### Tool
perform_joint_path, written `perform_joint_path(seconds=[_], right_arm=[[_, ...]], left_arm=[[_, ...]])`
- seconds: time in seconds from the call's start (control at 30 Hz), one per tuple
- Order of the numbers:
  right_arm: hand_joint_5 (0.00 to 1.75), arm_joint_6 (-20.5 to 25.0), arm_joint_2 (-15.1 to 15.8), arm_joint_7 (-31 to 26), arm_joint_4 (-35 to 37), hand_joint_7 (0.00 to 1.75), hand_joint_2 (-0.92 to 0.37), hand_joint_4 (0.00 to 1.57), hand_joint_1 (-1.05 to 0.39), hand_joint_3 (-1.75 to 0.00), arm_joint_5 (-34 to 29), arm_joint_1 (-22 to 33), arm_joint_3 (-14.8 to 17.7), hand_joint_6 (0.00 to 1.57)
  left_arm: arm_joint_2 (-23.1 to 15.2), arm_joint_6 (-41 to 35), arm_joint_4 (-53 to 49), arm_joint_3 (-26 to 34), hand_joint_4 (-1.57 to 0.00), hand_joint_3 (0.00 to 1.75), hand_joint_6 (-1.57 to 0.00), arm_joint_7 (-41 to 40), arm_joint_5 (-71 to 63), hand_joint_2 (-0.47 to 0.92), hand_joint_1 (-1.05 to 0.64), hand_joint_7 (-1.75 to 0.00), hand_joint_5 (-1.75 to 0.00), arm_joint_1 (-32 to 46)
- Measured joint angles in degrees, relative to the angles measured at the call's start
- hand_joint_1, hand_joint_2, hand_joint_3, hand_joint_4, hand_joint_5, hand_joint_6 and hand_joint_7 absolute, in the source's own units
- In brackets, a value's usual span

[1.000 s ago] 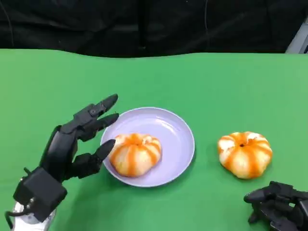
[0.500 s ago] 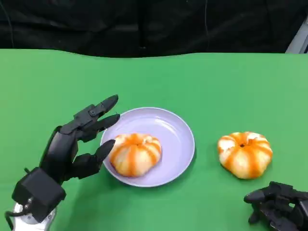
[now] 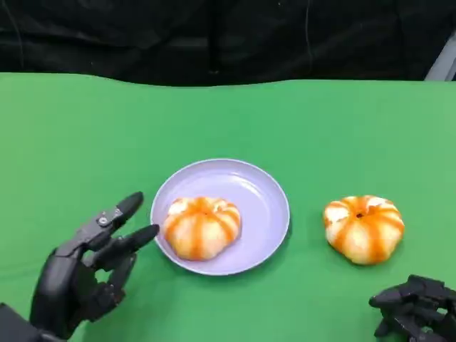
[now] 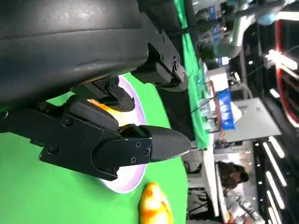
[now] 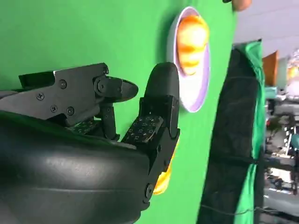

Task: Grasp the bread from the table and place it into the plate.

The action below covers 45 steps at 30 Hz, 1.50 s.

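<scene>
— Where's our bread [image 3: 201,227]?
— On the plate [image 3: 265,199], just beyond our left hand [image 3: 82,274], fingers spread, holding nothing.
— Right hand [image 3: 415,310]?
— Seemingly curled; second bread [image 3: 363,229] just ahead.

Bare green table cloth [image 3: 306,135] lies open on every side of the striped orange-and-white pumpkin-shaped bread [image 3: 363,228] right of the round lilac plate [image 3: 267,196]. A second striped bun [image 3: 201,226] fills the plate's near left part; its far right part is bare.
</scene>
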State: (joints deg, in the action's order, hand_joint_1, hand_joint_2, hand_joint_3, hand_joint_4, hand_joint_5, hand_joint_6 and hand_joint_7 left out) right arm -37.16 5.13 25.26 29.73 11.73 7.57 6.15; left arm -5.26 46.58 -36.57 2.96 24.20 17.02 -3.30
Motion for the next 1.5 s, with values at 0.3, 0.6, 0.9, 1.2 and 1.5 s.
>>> perform_joint_path(seconds=[0.3,0.6,0.9,1.2,1.5], right_arm=[[1.3,2.3,0.0,-0.6,-6.3,0.68,-0.92,0.71,-0.11,-0.35,-0.2,3.9,-0.3,0.89],[1.3,5.4,0.0,-1.4,-10.6,0.65,-0.92,0.71,-0.08,-0.36,-0.2,6.1,-0.6,0.91],[1.3,5.4,0.0,-1.5,-10.7,0.64,-0.92,0.71,-0.08,-0.37,-0.3,6.1,-0.6,0.91],[1.3,5.4,0.0,-1.5,-10.7,0.63,-0.92,0.71,-0.08,-0.37,-0.3,6.1,-0.7,0.92],[1.3,5.4,0.0,-1.5,-10.7,0.62,-0.92,0.71,-0.08,-0.37,-0.3,6.1,-0.7,0.92]], left_arm=[[0.5,-2.9,5.0,2.0,-0.77,0.49,-0.57,2.5,1.9,0.92,-0.51,-0.02,-0.03,2.9],[0.5,-6.5,8.6,4.0,-0.78,0.43,-0.6,3.7,3.5,0.92,-0.45,-0.02,-0.02,5.1],[1.1,-8.1,9.9,4.6,-0.79,0.41,-0.6,3.7,3.5,0.92,-0.45,-0.01,-0.02,5.2],[1.2,-8.2,10.3,4.8,-0.79,0.41,-0.61,3.8,3.5,0.92,-0.45,-0.01,-0.02,5.4],[1.2,-8.3,10.3,4.8,-0.79,0.41,-0.61,3.8,3.5,0.92,-0.45,-0.01,-0.01,5.4]])
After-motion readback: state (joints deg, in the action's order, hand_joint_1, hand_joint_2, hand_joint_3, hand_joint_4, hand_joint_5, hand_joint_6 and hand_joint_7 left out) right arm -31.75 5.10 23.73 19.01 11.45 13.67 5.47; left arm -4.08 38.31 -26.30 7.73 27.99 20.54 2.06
